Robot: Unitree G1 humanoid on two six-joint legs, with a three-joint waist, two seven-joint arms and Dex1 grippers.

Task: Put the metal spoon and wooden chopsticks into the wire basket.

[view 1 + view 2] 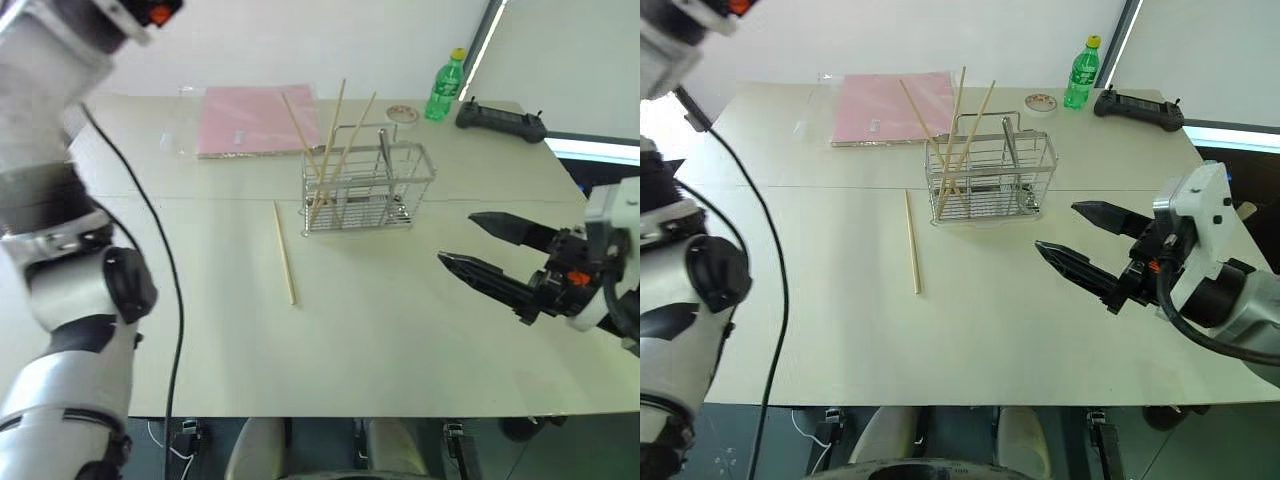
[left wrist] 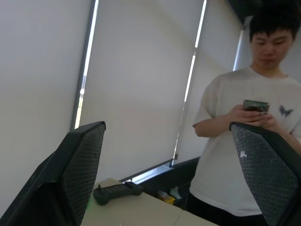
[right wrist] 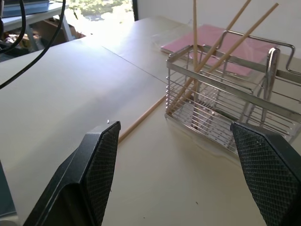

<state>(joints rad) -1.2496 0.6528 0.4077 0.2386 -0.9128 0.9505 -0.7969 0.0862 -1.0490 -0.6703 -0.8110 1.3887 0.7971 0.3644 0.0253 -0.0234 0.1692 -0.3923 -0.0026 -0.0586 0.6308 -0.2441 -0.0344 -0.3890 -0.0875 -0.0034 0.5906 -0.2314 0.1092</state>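
The wire basket stands at mid-table, and three wooden chopsticks lean out of its left end. The metal spoon stands upright inside it, handle up. A single wooden chopstick lies flat on the table just left of the basket. My right gripper hovers open and empty to the basket's right, pointing toward it; in the right wrist view its fingers frame the basket and the loose chopstick. My left gripper is raised high, open, with nothing between its fingers.
A pink folder lies behind the basket. A green bottle, a small round lid and a black controller sit at the table's far right. A person stands beyond the table holding a phone.
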